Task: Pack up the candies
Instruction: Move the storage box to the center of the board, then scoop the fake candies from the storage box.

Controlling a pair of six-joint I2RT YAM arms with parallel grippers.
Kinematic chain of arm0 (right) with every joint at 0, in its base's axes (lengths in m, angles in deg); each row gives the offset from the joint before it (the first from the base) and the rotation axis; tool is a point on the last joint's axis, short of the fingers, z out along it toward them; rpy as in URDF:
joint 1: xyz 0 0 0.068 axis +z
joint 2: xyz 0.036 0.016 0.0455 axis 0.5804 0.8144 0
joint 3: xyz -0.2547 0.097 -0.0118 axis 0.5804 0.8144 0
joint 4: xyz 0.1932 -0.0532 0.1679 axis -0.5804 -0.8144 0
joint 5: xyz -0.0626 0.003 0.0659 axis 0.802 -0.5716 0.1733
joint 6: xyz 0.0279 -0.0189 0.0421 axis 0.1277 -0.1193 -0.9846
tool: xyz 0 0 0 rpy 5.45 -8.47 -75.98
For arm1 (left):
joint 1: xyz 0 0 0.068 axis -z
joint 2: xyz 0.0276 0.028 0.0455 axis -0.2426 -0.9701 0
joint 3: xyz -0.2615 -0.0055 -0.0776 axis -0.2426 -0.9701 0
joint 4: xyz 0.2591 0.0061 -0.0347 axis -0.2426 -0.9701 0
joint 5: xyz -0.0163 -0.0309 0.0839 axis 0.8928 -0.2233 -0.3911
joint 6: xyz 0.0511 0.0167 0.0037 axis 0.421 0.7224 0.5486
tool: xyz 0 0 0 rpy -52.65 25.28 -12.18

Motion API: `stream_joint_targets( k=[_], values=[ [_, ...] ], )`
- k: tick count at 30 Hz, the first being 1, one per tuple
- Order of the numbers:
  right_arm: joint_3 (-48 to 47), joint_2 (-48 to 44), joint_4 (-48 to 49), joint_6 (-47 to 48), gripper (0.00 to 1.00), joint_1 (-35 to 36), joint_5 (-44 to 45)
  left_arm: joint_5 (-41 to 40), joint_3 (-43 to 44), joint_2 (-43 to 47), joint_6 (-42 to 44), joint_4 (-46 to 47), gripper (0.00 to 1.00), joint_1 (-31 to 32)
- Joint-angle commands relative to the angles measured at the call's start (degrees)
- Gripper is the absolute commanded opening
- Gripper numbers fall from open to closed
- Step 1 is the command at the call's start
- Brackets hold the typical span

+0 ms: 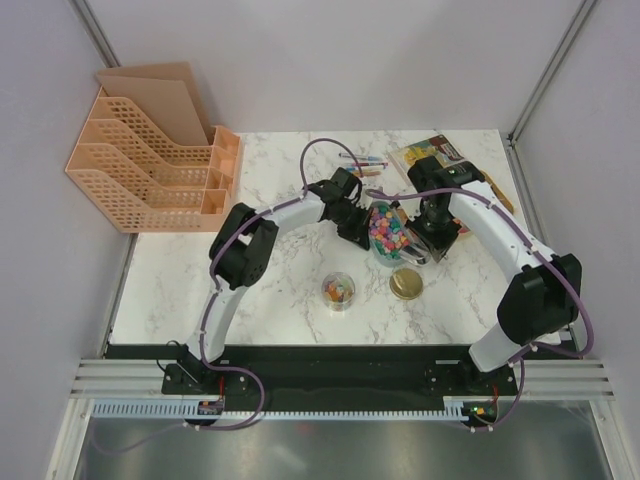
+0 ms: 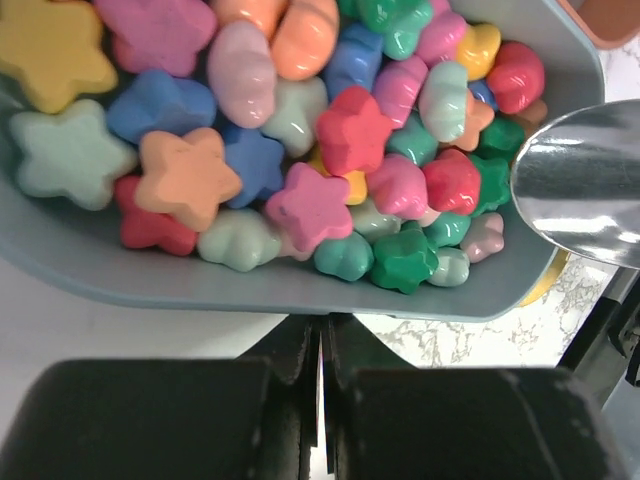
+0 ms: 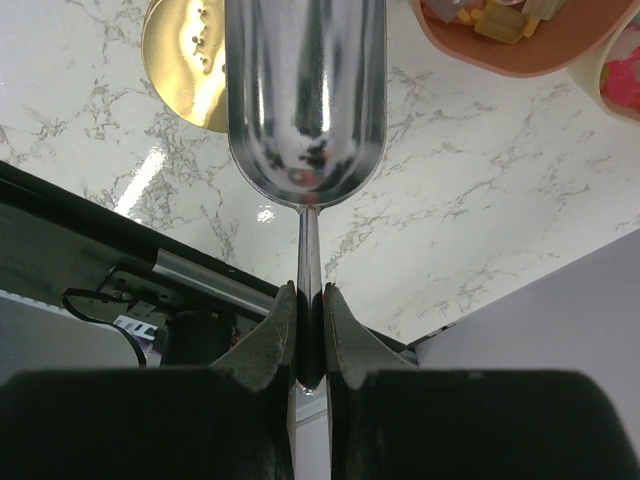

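Top external: both arms bend inward to the grey bowl (image 1: 378, 256) of candies (image 1: 386, 230); booklet (image 1: 440, 152) print is too small to read. Left wrist: left gripper (image 2: 321, 335) is shut against the outside of the bowl, candies heaped inside. Right wrist: right gripper (image 3: 309, 305) clamps the handle of the empty scoop (image 3: 305, 90), level over the marble table (image 3: 480, 200).

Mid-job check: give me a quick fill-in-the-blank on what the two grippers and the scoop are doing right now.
1. The right gripper is shut on the ____ of the scoop.
2. Nothing lies in the scoop: it is ____.
3. The left gripper is shut against the grey bowl of candies, on its ____.
4. The round lid on the table is ____ in colour.

Missing words: handle; empty; outside; gold.
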Motion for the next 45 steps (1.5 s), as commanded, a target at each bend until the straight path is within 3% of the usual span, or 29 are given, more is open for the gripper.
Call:
stream_joint_targets(
  k=[1, 5, 6, 9, 12, 20, 35, 45],
  values=[
    [-0.49, -1.6, -6.22, -0.89, 0.0, -0.74, -0.33, 2.35, 3.95, -1.61, -1.59, 1.93, 0.02, 2.84],
    [-1.81, -0.45, -6.13, -0.8, 0.0, -0.91, 0.29, 2.18, 4.3, -1.61, -1.51, 0.19, 0.05, 3.02],
    [-1.99, -0.19, -6.13, -0.8, 0.0, -0.91, 0.9, 1.65, 3.95, -1.35, -1.07, -0.52, 0.19, 2.94],
    [-2.95, 1.74, -6.13, -0.98, 0.0, -0.83, 1.6, 0.25, -0.07, 1.98, 0.25, -1.59, 0.36, 2.32],
    [-3.31, 3.24, -6.22, -1.59, 0.0, -0.83, 1.52, -0.37, -6.13, 6.81, 1.22, -0.53, 0.41, 1.09],
    [-6.03, 8.95, -6.4, -1.95, 0.0, -0.3, 2.65, -0.98, -18.45, 18.59, -0.28, 5.62, 0.41, -2.86],
    [-13.24, 18.53, -6.49, -2.12, 0.0, 3.57, 3.63, -0.64, -25.22, 25.1, -2.21, 10.8, 0.42, -5.67],
    [-17.18, 24.42, -6.4, -3.17, 0.0, 3.66, 1.52, 0.33, -26.99, 27.04, -3.7, 12.74, 0.43, -10.86]
  ],
)
